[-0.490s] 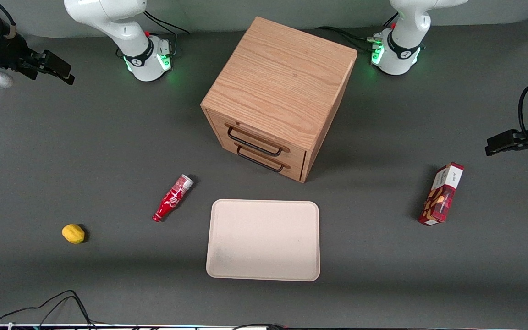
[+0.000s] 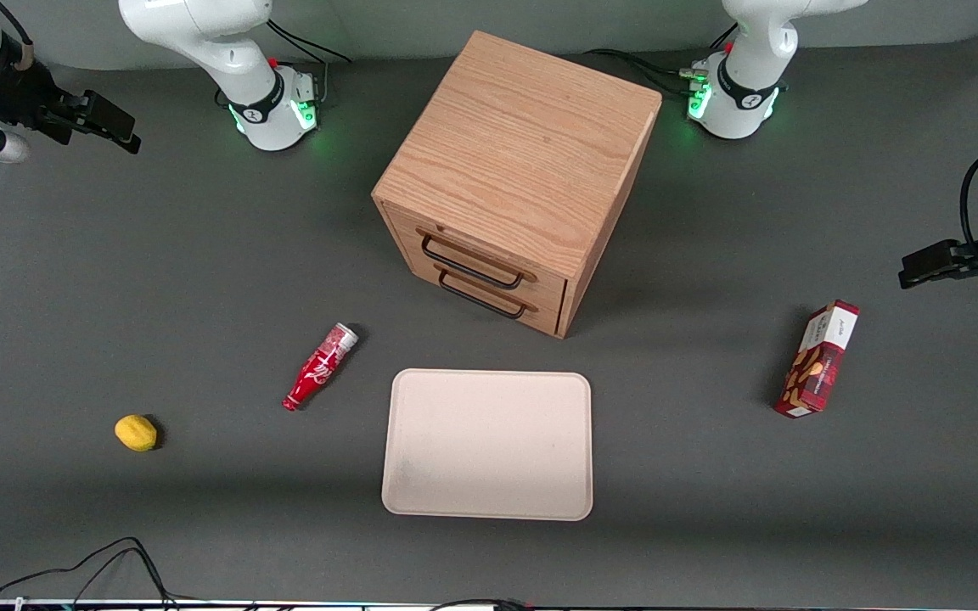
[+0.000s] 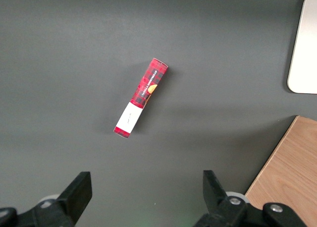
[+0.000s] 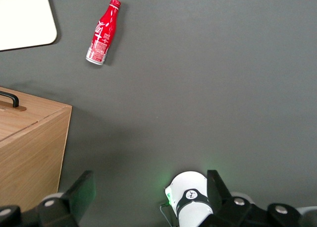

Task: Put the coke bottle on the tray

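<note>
Your coke bottle (image 2: 321, 367) lies flat on the dark table mat (image 2: 158, 280), cap pointing to about 7 o'clock in the front view and silvery base to 1 o'clock. It sits near the tray (image 2: 488, 444) without touching it, off the tray's corner at roughly 10 o'clock from the tray's middle. The tray lies flat, nearer the front camera than the wooden drawer cabinet (image 2: 516, 174), in front of its two handled drawers. From the bottle, a small yellow lemon (image 2: 136, 433) rests at about 8 o'clock, well apart, toward the working arm's end of the table. The red snack box (image 2: 818, 359) lies toward the parked arm's end.

Your gripper (image 2: 64, 119) hangs high above the table at about 10 o'clock from the bottle, well apart from it. In the right wrist view the gripper (image 4: 148, 199) has its fingers (image 4: 81, 190) spread wide with nothing between them, and the coke bottle (image 4: 102, 32) shows near the tray's corner (image 4: 25, 19).
</note>
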Tool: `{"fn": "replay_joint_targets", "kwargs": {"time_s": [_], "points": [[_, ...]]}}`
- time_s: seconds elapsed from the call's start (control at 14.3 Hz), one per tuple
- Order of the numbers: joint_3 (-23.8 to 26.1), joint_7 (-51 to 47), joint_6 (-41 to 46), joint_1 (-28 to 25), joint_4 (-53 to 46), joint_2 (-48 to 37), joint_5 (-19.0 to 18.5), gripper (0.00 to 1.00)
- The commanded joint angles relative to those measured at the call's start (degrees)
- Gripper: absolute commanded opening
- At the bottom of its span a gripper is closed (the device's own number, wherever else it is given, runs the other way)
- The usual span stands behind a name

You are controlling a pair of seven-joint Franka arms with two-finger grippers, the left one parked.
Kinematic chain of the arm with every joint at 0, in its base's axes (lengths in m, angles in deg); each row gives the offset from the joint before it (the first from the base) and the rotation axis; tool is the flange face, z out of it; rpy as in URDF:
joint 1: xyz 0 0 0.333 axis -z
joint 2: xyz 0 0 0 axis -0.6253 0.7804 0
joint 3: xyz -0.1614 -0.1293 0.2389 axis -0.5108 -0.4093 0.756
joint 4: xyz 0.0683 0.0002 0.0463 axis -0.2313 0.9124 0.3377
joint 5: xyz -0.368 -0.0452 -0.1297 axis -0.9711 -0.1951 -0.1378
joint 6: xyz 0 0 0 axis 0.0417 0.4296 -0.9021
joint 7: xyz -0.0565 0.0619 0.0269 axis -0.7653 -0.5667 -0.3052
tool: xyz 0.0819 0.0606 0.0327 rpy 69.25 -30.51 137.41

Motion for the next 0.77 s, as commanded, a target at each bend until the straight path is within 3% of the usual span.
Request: {"fn": "replay_joint_targets", "kwargs": {"time_s": [0.0, 0.14, 0.35, 0.7], "points": [[0.46, 0.32, 0.91, -0.31, -4.97, 3.96, 0.92, 1.00], [3.18, -0.73, 1.00, -0.22, -11.38, 11.07, 2.40, 1.00], [3.72, -13.17, -4.69, -0.22, -12.12, 20.39, 7.68, 1.00], [6.17, -28.58, -17.51, -0.40, -6.08, 35.43, 7.08, 1.00]]}}
